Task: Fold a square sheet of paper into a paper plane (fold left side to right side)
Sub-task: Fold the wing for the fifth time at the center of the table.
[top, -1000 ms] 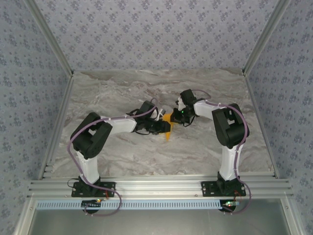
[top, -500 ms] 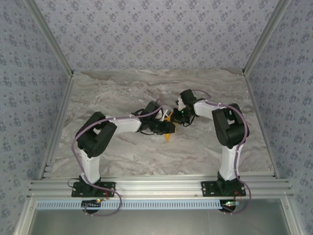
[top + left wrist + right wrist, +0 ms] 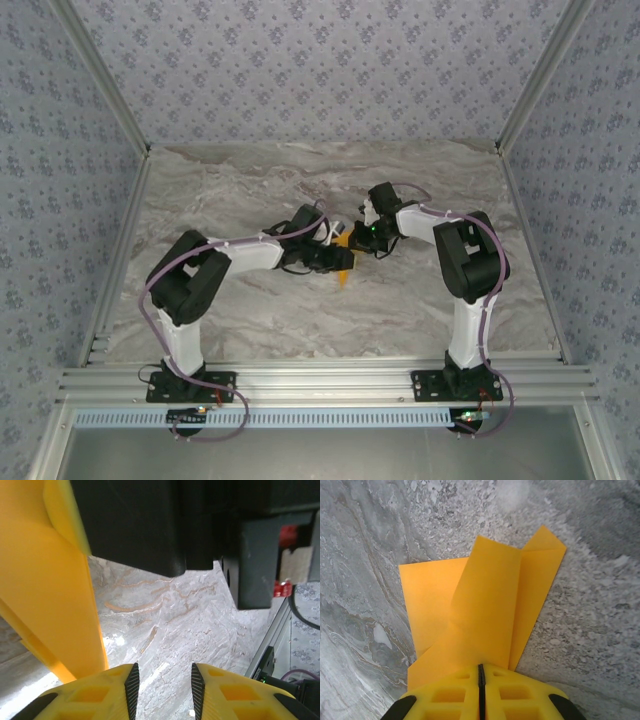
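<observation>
- The right gripper [image 3: 481, 669] is holding its two yellow ribbed plastic fingers [image 3: 445, 695] pressed together, with just a thin dark seam showing between the pads. They are pinching a raised flap of the thin, bright-orange square sheet of paper [image 3: 485, 600].
- That flap is rising out of the sheet toward the fingertips. The rest of the paper is lying partly folded: in the right wrist view a flat layer is spreading out on the left, and a narrower layer ending in a pointed corner is reaching out on the right.
- The left gripper [image 3: 162, 676] is standing partly open. Its own yellow fingers [image 3: 90, 697] are parted by a moderate gap with nothing between them, and bare tabletop is showing through the gap.
- In the left wrist view the orange sheet is standing up off the table as a broad curved wall just beside the left-hand finger. I cannot tell whether it is touching that finger.
- A black block-shaped housing [image 3: 135, 525] is hanging close ahead of the left gripper.
- Seen from above, the two grippers are sitting almost tip to tip near the middle of the grey-veined, marble-patterned tabletop [image 3: 250, 310]. Slivers of the orange paper are peeking out between and below them.
- Silver aluminium frame rails [image 3: 300, 380] are edging the table, and blue-grey floral-patterned walls [image 3: 320, 60] are enclosing it.
</observation>
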